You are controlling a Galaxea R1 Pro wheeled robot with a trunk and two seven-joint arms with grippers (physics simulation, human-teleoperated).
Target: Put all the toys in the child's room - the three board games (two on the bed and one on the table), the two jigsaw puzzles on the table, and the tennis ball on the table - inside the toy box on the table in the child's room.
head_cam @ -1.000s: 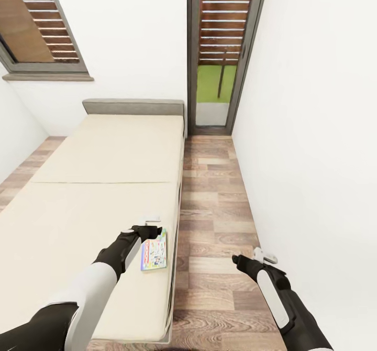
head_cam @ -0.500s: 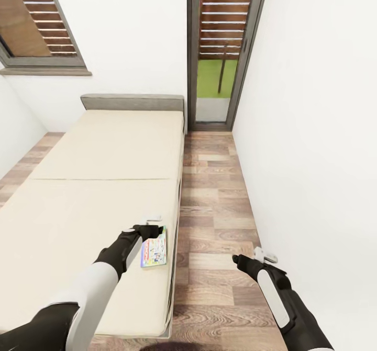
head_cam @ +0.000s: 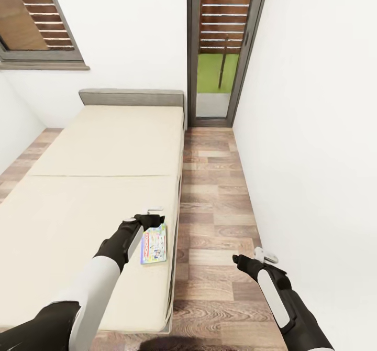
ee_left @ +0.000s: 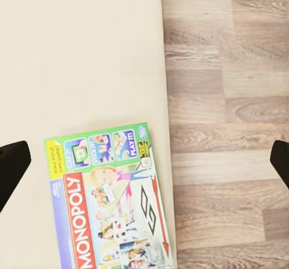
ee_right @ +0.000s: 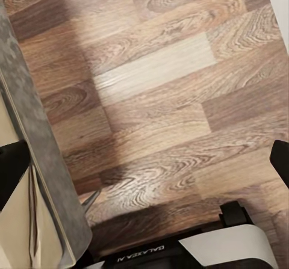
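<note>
Board game lies flat on the bed, right at the mattress edge next to the wood floor. Green-edged lid faces up. Left gripper hovers over the box's far end, fingers spread wide, holding nothing. Right gripper hangs over the floor near the white wall, fingers apart, empty. Headboard at the far end, glass door beyond it.

A bedroom in a home: a low bed with beige mattress and grey headboard, wood-plank floor, white walls, a shuttered window, and a glass door onto grass.
</note>
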